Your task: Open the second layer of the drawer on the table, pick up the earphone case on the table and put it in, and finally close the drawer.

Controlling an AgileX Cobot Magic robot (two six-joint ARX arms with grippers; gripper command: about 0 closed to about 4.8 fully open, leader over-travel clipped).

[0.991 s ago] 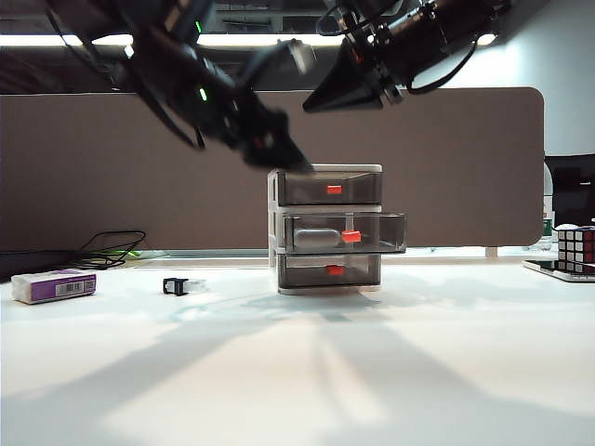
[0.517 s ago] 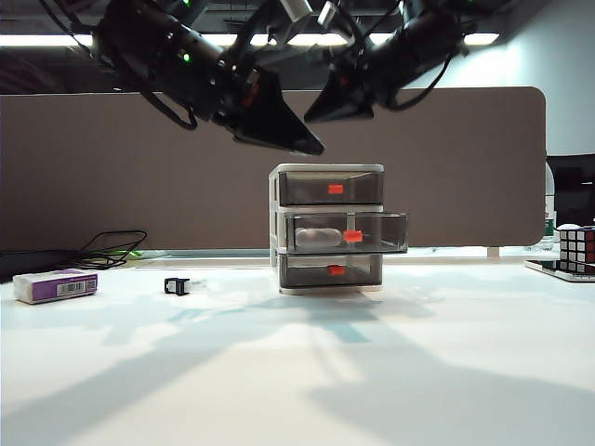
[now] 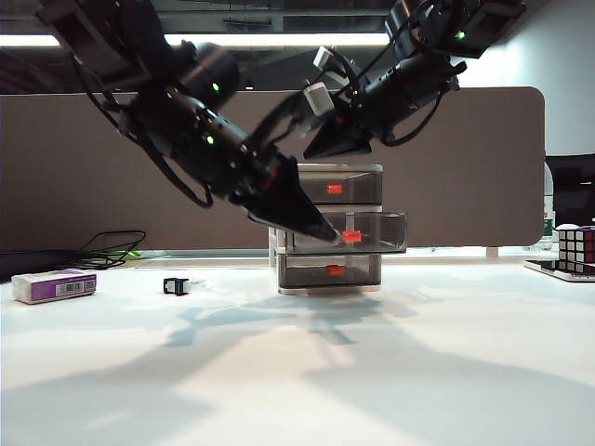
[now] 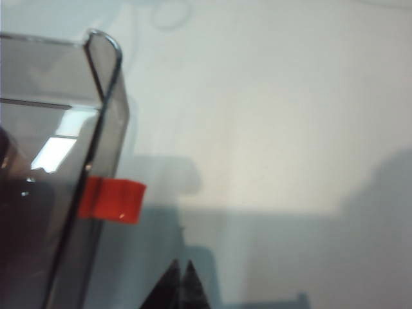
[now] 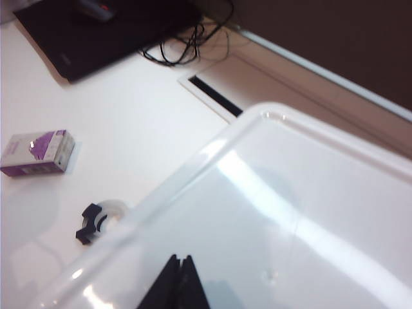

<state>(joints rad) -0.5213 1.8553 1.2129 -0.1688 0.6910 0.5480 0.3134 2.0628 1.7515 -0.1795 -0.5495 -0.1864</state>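
The drawer (image 3: 325, 171), a white-framed cabinet, stands mid-table. Its second layer (image 3: 379, 232) is pulled out, red handle (image 3: 351, 236) forward. My left gripper (image 3: 333, 239) is shut and empty, its tip just in front of that layer beside the handle. The left wrist view shows the shut tips (image 4: 181, 264) near the smoky front wall (image 4: 96, 129) and handle (image 4: 112, 201). My right gripper (image 3: 309, 154), also shut and empty, hovers just above the cabinet's white top (image 5: 290, 212), tips (image 5: 178, 259) over it. The earphone case is hidden behind the left gripper.
A white-and-purple box (image 3: 54, 285) lies at the far left, with a small black clip (image 3: 175, 286) between it and the cabinet. Cables (image 3: 112, 249) run along the back left. A puzzle cube (image 3: 576, 246) sits at the right edge. A brown partition stands behind.
My left gripper has shut and swung down from above the cabinet to the front of the pulled-out middle drawer. The right gripper has come down closer to the cabinet top.
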